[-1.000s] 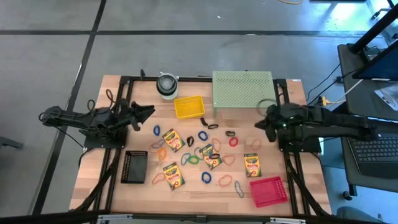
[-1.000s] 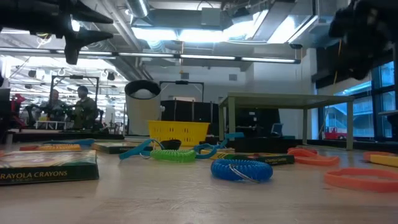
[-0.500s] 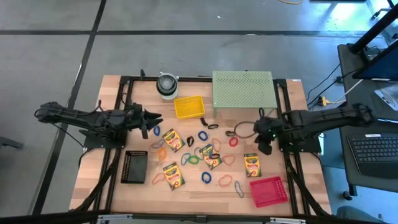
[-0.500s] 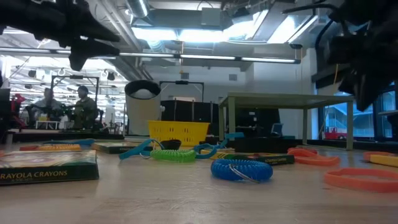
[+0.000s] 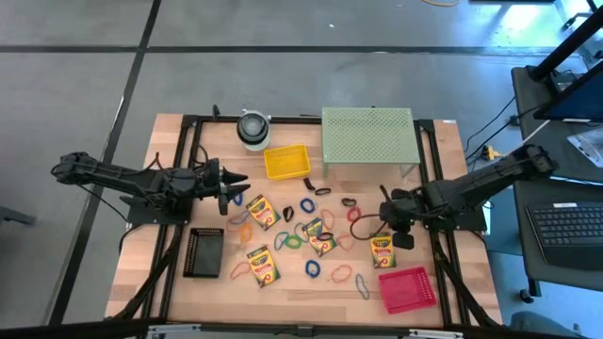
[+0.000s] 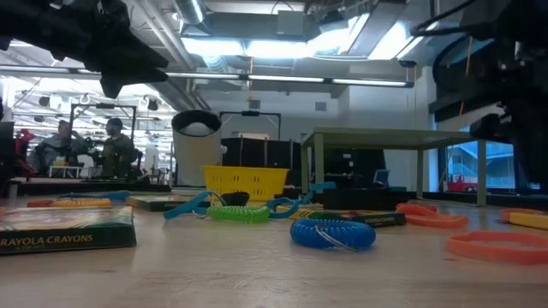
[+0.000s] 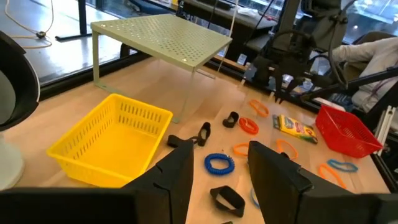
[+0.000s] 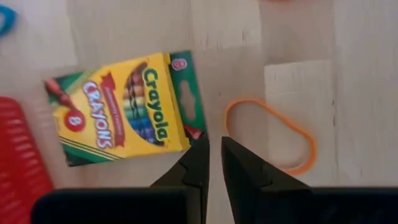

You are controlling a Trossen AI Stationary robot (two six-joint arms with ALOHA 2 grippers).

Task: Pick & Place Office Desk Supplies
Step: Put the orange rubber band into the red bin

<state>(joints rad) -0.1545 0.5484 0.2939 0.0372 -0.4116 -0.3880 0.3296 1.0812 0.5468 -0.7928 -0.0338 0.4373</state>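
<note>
Closest to the table's front edge, a red basket sits just below and right of a crayon box. Directly above that box hangs the right gripper, fingers nearly together and holding nothing; an orange rubber band lies beside the box. Farther left, well apart from the box, the left gripper hovers with fingers spread and empty. Beyond stand a yellow basket and the green perforated stand.
</note>
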